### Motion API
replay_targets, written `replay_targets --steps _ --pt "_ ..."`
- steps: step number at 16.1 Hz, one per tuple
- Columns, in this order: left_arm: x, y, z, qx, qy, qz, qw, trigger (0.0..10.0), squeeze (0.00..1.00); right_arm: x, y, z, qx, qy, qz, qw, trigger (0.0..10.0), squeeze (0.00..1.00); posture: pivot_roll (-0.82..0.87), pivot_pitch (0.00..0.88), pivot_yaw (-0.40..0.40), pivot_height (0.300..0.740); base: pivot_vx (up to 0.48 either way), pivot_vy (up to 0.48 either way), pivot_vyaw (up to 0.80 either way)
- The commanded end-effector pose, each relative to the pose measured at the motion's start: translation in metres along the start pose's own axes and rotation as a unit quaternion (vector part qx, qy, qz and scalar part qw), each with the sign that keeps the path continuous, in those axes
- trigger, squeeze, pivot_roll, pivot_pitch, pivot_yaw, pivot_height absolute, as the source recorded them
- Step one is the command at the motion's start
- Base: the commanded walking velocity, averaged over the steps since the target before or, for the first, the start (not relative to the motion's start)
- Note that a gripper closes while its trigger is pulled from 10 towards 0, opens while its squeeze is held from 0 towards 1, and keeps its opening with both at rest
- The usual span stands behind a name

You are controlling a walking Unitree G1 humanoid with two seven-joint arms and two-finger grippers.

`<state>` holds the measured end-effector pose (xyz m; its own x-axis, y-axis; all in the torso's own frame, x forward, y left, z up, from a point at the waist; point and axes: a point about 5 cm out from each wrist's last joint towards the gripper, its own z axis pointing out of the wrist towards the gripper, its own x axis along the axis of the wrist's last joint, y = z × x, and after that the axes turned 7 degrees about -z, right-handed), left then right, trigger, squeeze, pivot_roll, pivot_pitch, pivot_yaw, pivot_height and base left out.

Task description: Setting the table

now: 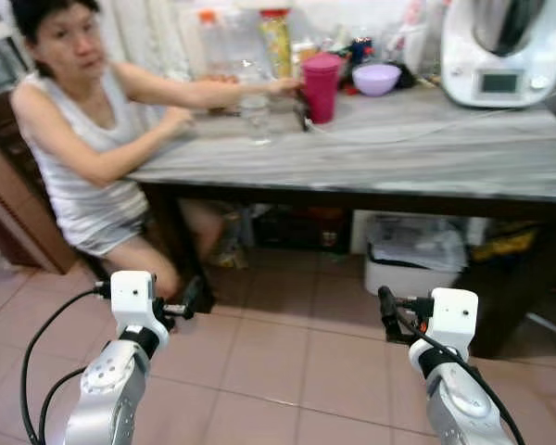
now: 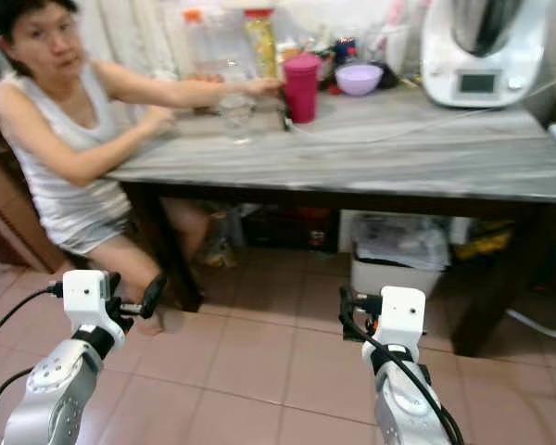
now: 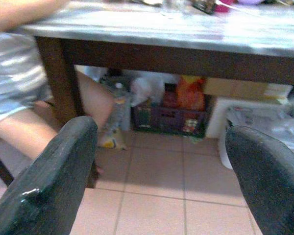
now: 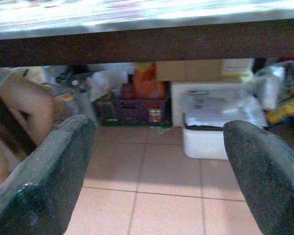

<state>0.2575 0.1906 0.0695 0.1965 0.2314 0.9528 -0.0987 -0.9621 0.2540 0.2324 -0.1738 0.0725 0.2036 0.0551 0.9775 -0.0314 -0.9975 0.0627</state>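
A grey marble-look table (image 1: 426, 153) stands ahead of me. At its far side are a magenta tumbler (image 1: 321, 87), a clear glass (image 1: 255, 117) and a lilac bowl (image 1: 376, 79). A person (image 1: 74, 139) sits at the table's left end with one hand reaching to the tumbler. My left gripper (image 1: 187, 301) is held at about table-top height in front of the table, its fingers (image 3: 54, 181) open and empty. My right gripper (image 1: 387, 311) is at the same height to the right, fingers (image 4: 49, 171) open and empty.
A white kitchen machine (image 1: 505, 51) sits at the table's back right, with bottles and jars (image 1: 273, 42) behind the tumbler. Under the table are a white bin (image 1: 412, 255), bags and a crate (image 3: 169, 115). Pink tiled floor (image 1: 269, 362) lies between me and the table.
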Motion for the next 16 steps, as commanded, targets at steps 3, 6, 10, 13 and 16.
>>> replay_targets --steps 3,6,10,13,16 --pt "0.0018 -0.0077 -0.0044 0.012 0.000 0.003 1.000 10.0 0.00 0.0043 -0.0080 0.0012 0.010 0.007 0.006 1.000 10.0 0.00 -0.15 0.012 0.091 0.740 0.000 0.000 0.00" --pt "0.0036 -0.0055 -0.0032 0.002 0.002 0.009 1.000 10.0 0.00 0.0046 -0.0081 0.0018 0.011 0.007 0.006 1.000 10.0 0.00 -0.15 0.012 0.092 0.740 0.000 0.000 -0.77" --pt "0.0027 -0.0040 -0.0037 -0.006 -0.002 0.020 1.000 10.0 0.00 0.0042 -0.0068 0.0017 0.010 0.006 0.003 1.000 10.0 0.00 -0.16 0.012 0.091 0.740 0.000 0.000 -0.80" --pt "0.0019 -0.0039 -0.0045 -0.009 -0.004 0.013 1.000 10.0 0.00 0.0041 -0.0071 0.0010 0.010 0.007 0.002 1.000 10.0 0.00 -0.16 0.010 0.091 0.740 0.000 0.000 -0.48" --pt "0.0015 -0.0040 -0.0057 -0.011 -0.006 0.020 1.000 10.0 0.00 0.0040 -0.0073 0.0012 0.011 0.007 0.002 1.000 10.0 0.00 -0.16 0.012 0.092 0.740 0.000 0.000 0.00"
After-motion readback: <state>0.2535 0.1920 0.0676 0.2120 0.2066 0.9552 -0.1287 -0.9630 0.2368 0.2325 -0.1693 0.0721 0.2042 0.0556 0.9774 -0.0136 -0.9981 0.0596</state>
